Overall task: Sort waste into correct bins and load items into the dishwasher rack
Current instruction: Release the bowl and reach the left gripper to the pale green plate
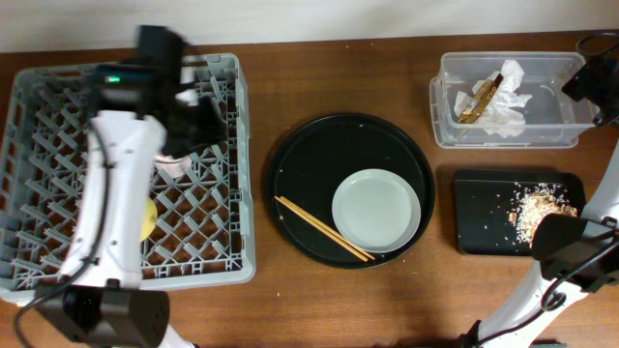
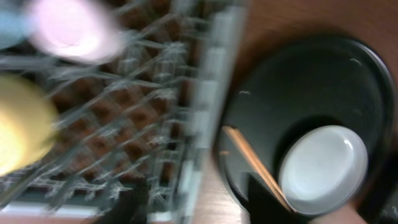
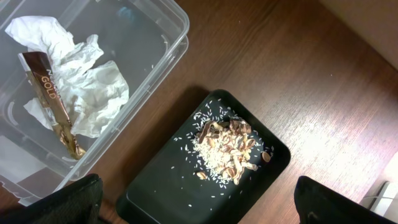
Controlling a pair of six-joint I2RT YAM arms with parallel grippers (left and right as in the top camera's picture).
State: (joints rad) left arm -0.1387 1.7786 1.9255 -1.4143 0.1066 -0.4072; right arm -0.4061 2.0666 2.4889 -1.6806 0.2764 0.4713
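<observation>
The grey dishwasher rack (image 1: 58,145) holds a yellow bowl (image 1: 147,220), a pink cup (image 2: 71,28) and a light-blue cup (image 2: 11,25). My left gripper (image 2: 199,208) is open and empty above the rack's right edge; its view is blurred. The pale grey plate (image 1: 376,210) and the wooden chopsticks (image 1: 324,229) lie on the round black tray (image 1: 319,155). The clear tub (image 1: 445,97) holds the white napkin (image 3: 93,87) and the tan-gold wrapper (image 3: 53,99). The shallow black tray (image 1: 484,208) holds beige food scraps (image 3: 227,146). My right gripper (image 3: 205,205) is open and empty above it.
The brown wooden table (image 1: 261,300) carries everything. The rack fills the left side, the round tray the middle, the tub and the black tray the right. My left arm (image 1: 116,184) crosses over the rack. My right arm (image 1: 571,246) stands at the right edge.
</observation>
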